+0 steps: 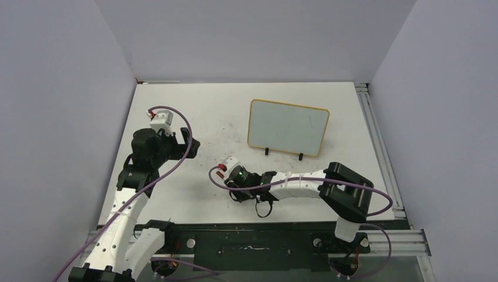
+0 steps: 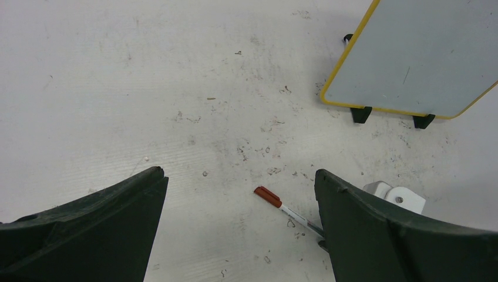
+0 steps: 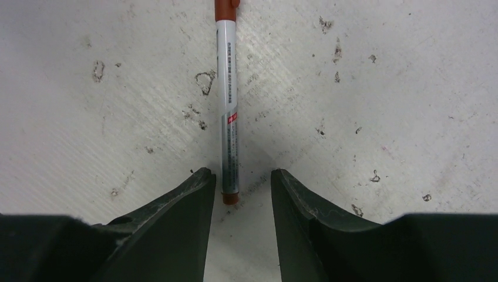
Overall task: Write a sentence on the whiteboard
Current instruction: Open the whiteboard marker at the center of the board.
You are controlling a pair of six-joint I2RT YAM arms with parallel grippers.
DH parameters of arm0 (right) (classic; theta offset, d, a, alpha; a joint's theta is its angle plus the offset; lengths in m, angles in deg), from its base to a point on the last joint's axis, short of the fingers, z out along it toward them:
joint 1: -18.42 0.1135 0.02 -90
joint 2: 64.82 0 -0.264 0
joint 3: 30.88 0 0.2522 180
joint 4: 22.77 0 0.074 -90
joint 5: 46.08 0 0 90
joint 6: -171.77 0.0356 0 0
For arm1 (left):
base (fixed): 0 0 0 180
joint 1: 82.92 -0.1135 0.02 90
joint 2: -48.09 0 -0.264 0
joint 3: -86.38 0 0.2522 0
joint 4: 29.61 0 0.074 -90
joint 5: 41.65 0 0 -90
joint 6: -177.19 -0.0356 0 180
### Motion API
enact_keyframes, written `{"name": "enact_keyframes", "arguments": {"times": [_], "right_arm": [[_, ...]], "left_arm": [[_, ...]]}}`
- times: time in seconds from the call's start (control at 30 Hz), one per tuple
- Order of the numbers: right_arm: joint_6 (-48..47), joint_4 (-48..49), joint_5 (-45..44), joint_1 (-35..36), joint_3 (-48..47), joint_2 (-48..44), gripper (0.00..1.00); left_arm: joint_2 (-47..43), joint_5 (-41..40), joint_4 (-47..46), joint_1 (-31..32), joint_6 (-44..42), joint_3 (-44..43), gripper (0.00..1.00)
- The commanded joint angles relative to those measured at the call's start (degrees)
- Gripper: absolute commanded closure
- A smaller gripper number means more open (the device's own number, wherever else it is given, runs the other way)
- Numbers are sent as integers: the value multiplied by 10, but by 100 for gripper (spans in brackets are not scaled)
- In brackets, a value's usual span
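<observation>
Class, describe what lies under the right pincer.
A red-capped marker lies flat on the table, its tail end between the open fingers of the right pincer. Those fingers cover the table beneath them.

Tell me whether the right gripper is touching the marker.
Cannot tell. In the right wrist view the marker lies between the fingers of the right gripper: bare table beside one, only shadow beside the other.

Red-capped marker [image 3: 228, 117] lying on scuffed white table [image 1: 199, 106], grey walls [image 1: 246, 35]
</observation>
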Motion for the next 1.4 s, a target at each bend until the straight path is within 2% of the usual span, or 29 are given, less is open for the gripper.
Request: {"name": "enact_keyframes", "arguments": {"times": [0.0,0.27,0.33,0.4,0.43,0.6,0.77,0.87,1.03,1.2,1.37], "right_arm": [[-2,-1,-23,7,-34,14,61],[1,-19,-57,26,-45,42,74],[8,-25,-74,30,-44,45,81],[21,-23,-93,32,-37,39,92],[29,-16,-100,32,-29,32,94],[36,-4,-110,27,5,-38,95],[46,-48,-17,-22,30,-133,95],[56,-71,107,-78,63,-193,95],[44,-172,252,-143,52,-263,95],[32,-290,396,-226,13,-309,95],[18,-389,459,-252,-20,-329,95]], "left_arm": [[-9,7,-33,-4,-4,-1,4],[-5,8,-33,-4,-4,-2,4],[-4,10,-33,-4,-4,-2,4],[-4,10,-34,-4,-4,-1,4],[-2,11,-34,-4,-3,-2,4],[8,11,-29,-1,-7,-6,4],[-1,-16,-21,8,-11,-9,4],[-19,-24,-26,32,-26,-2,4],[-28,33,-38,142,-91,12,4],[-46,107,-45,291,-177,40,4],[-53,-13,2,478,-239,57,4]]}}
